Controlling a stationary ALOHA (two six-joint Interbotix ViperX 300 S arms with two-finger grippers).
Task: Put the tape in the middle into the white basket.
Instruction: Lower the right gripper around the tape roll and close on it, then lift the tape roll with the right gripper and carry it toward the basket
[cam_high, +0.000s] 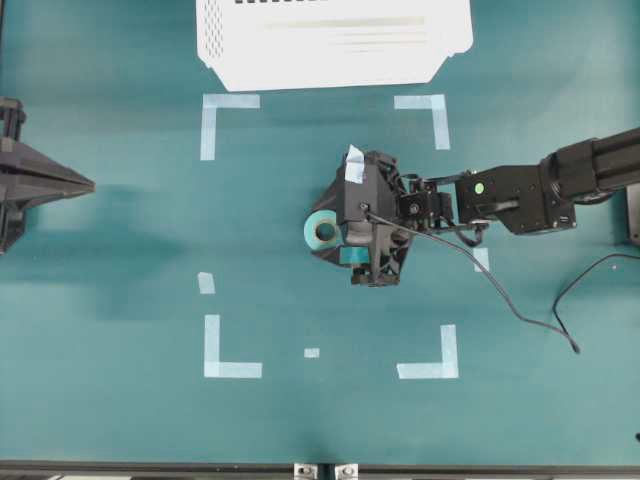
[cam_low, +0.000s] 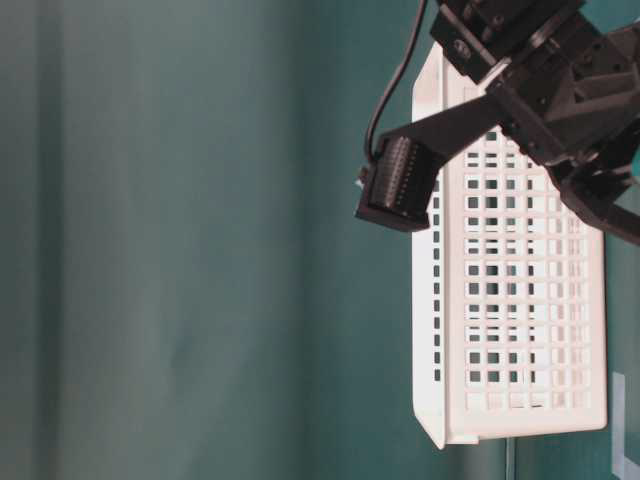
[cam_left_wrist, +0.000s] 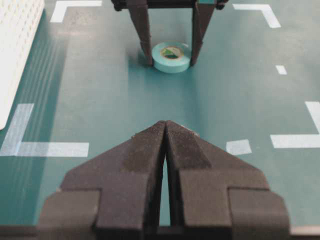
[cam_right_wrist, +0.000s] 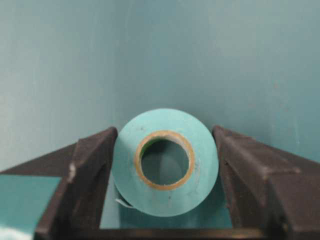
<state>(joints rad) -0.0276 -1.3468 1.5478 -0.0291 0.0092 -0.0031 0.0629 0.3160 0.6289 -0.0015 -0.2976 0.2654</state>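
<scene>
Teal mat: a smooth, matte surface is seen across the table (cam_high: 120, 260), marked with pale corner strips (cam_high: 228, 352) that frame the working area.
Tape: the small round roll (cam_right_wrist: 165, 161) lies flat in the middle of that frame, its tan cardboard ring facing up.
Right gripper: the right gripper (cam_right_wrist: 165, 165) is lowered around the roll, one dark finger (cam_right_wrist: 90, 170) on each side, so that it can be pinched across its width; the jaws are set close against it, but a firm clench cannot be confirmed (contact looks near on both sides).
Left gripper: the left gripper (cam_left_wrist: 165, 145) is kept pressed together and parked well apart, holding nothing.
White basket: the lattice-walled plastic basket (cam_high: 330, 40) stands beyond the frame's far edge, awaiting the roll.
</scene>
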